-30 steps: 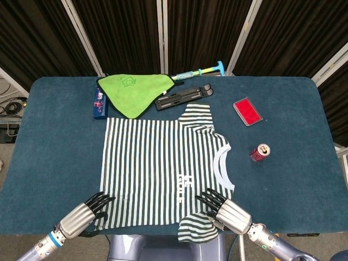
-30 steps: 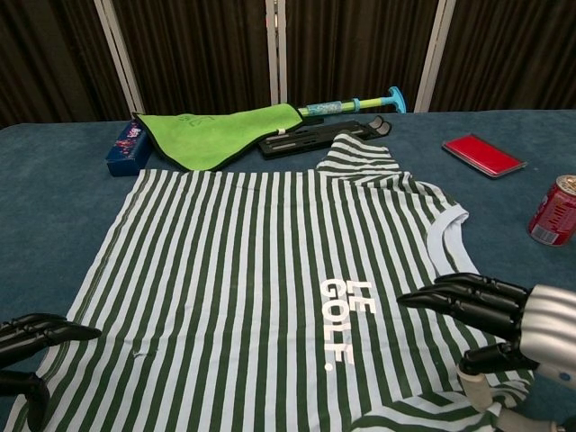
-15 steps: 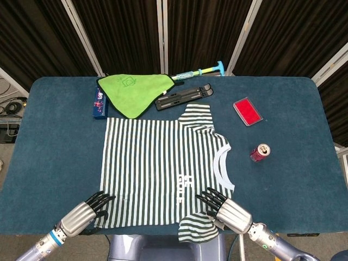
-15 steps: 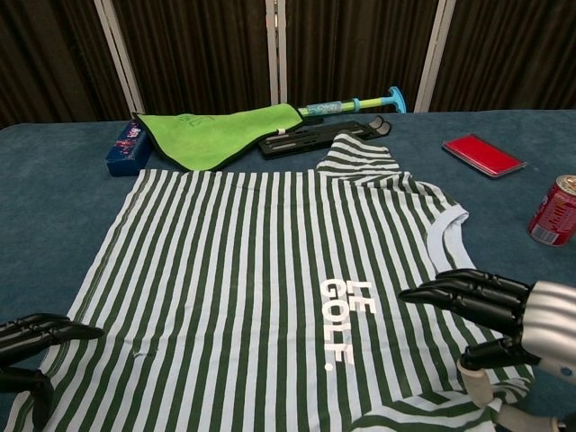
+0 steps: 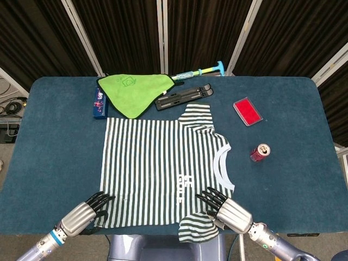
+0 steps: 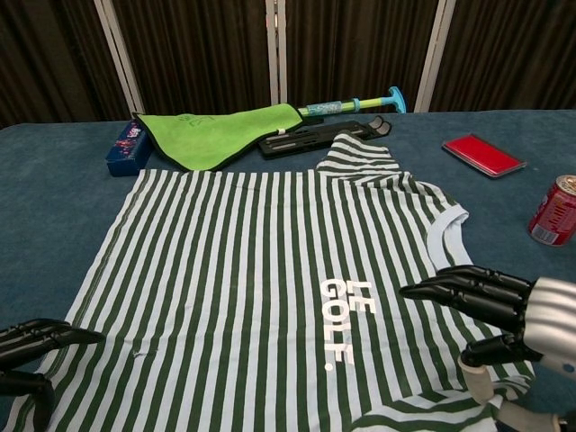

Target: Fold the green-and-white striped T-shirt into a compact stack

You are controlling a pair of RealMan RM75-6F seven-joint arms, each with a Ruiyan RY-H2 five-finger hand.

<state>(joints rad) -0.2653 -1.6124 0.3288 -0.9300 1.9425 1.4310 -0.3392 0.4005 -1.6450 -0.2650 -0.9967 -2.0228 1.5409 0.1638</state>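
T-shirt point(image 5: 163, 166) in green and white stripes lies flat and unfolded at the middle of the blue table point(image 5: 54, 141), collar toward three o'clock and hem toward nine, so the near long edge runs along six o'clock just in front of the robot; that layout probably lets both hands lift one side together for a first lengthwise fold. The left hand point(image 5: 87, 211) hovers at about seven o'clock over the hem corner, fingers spread and grasping nothing, though the chest view cuts it off at the frame edge and I cannot tell whether its fingertips touch the cloth. The right hand point(image 5: 225, 209) sits at about five o'clock beside the near sleeve point(image 5: 197, 228), likewise released with fingers apart above the fabric; its thumb curls underneath, and whether it has caught any cloth is hard to make out. That near sleeve droops over the table edge and is partly cut off. Clutter sits along twelve o'clock: a green cloth point(image 5: 133, 89), a small blue box point(image 5: 99, 102), a black folding stand point(image 5: 184, 97) and a teal-handled tool point(image 5: 201, 71) half hidden behind the cloth. A red case point(image 5: 248, 111) lies at two o'clock and a red can point(image 5: 260, 153) at three, apart from the collar.
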